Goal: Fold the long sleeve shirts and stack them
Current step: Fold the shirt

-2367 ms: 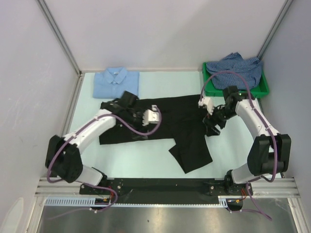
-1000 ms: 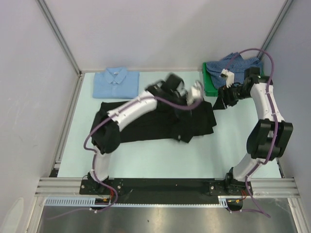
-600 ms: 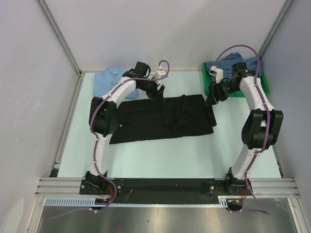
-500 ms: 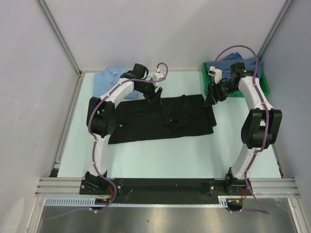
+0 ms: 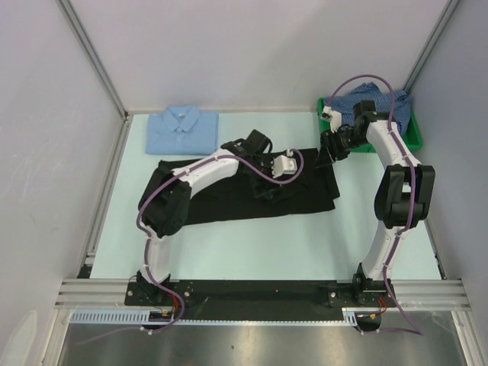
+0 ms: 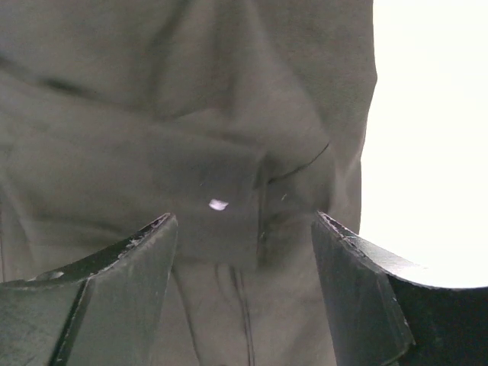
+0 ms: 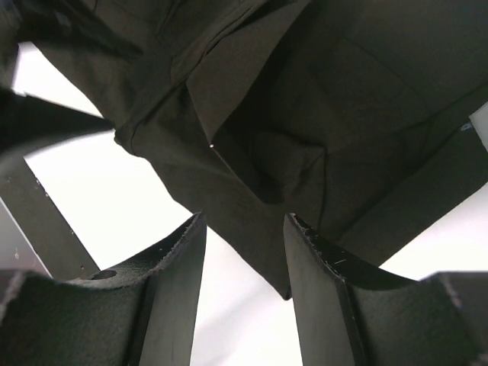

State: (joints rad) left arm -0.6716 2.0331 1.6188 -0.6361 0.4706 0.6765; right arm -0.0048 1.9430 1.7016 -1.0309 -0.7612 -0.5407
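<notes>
While the black shirt (image 5: 305,194) lies spread out, we hover the left gripper (image 6: 244,229) over it, jaws wide apart, and the right gripper (image 7: 245,221) at its edge, jaws parted.

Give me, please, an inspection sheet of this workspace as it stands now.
Surface: pale green table, no spills or marks seen.
Job's things: black shirt lying across the middle, partly folded, bunched near its centre; light blue shirt folded at the far left; checked shirt crumpled in the bin.
Clutter: green bin at the far right corner; nothing else seen.
Grippers: left gripper open over the black shirt, holding nothing; right gripper open at the shirt's far right edge, holding nothing.
Cables: purple cables loop along both arms; none seen snagged.
Surroundings: plain walls with metal posts.
</notes>
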